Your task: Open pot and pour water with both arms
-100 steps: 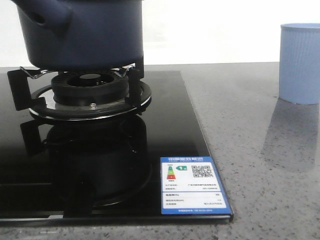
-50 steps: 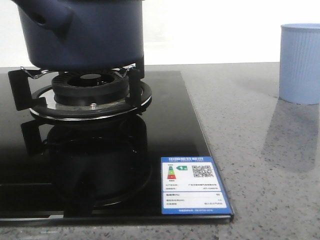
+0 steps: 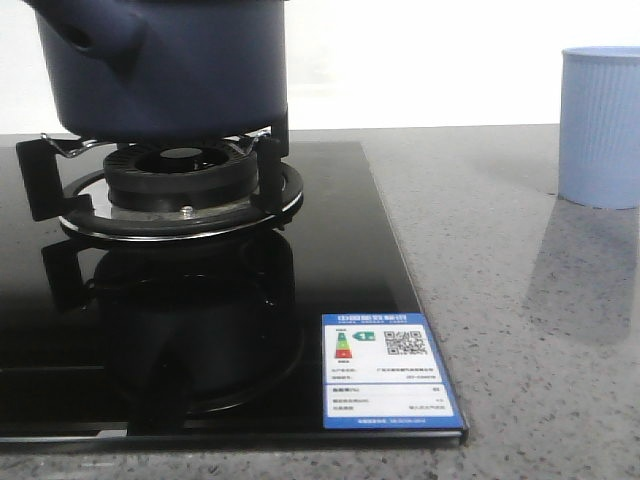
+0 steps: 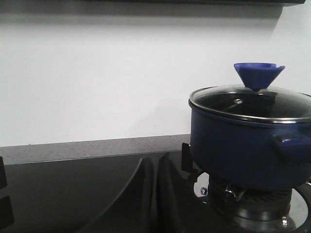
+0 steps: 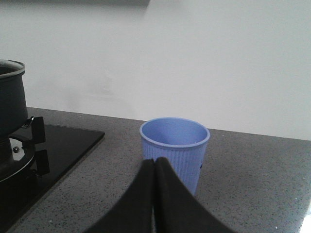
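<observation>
Large round matte navy-blue pot [image 4: 250, 145] sits on the black burner grate [image 3: 170, 190] of a glossy black glass hob [image 3: 330, 250], glass lid with blue cone knob [image 4: 258, 75] on it. Pale blue ribbed cup [image 5: 175, 150] stands on the speckled grey stone counter [image 3: 520, 300], apart from the hob. Left tool [image 4: 154, 194] clenched, low, beside the pot. Right tool [image 5: 154, 194] clenched, empty, just before the cup.

Pot [image 3: 165, 65] on burner grate [image 3: 170, 185] at left, lid [image 4: 252, 99] on pot. Hob [image 3: 330, 260] on counter [image 3: 520, 330]. Label [image 3: 388, 372] at hob's near right corner. Cup [image 3: 600, 125] on counter, far right, well apart from pot.
</observation>
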{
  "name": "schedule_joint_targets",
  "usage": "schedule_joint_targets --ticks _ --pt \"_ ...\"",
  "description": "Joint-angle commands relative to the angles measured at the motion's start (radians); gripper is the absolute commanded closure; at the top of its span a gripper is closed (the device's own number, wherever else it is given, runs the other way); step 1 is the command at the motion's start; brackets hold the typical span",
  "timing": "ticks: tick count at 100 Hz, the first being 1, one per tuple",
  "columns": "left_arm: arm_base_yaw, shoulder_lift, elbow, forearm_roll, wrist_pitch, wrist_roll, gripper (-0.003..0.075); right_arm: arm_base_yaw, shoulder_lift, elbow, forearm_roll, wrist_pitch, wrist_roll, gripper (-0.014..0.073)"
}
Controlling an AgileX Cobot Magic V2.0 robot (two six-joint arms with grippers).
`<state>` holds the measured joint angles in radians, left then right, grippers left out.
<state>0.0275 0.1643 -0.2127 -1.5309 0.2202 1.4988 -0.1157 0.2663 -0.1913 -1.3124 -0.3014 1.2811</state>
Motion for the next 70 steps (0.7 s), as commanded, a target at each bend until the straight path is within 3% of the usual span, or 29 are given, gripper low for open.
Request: schedule_joint_targets --ticks 1,58,67,70 --pt "0.003 0.01 -0.027 -0.024 0.007 -0.001 0.0736 -0.004 0.008 -0.027 0.019 -0.006 -0.008 0.0655" --pt "0.005 0.01 -0.025 -0.026 -0.004 -0.005 0.0736 -0.004 0.008 -0.027 0.019 -0.006 -0.008 0.0655" --pt "0.007 0.01 -0.027 0.035 -0.008 -0.064 0.0736 -0.004 0.008 -0.027 0.019 -0.006 -0.008 0.0655" --pt "0.008 0.01 -0.027 0.096 -0.01 -0.142 0.0736 -0.004 0.008 -0.027 0.019 -0.006 -0.008 0.0655"
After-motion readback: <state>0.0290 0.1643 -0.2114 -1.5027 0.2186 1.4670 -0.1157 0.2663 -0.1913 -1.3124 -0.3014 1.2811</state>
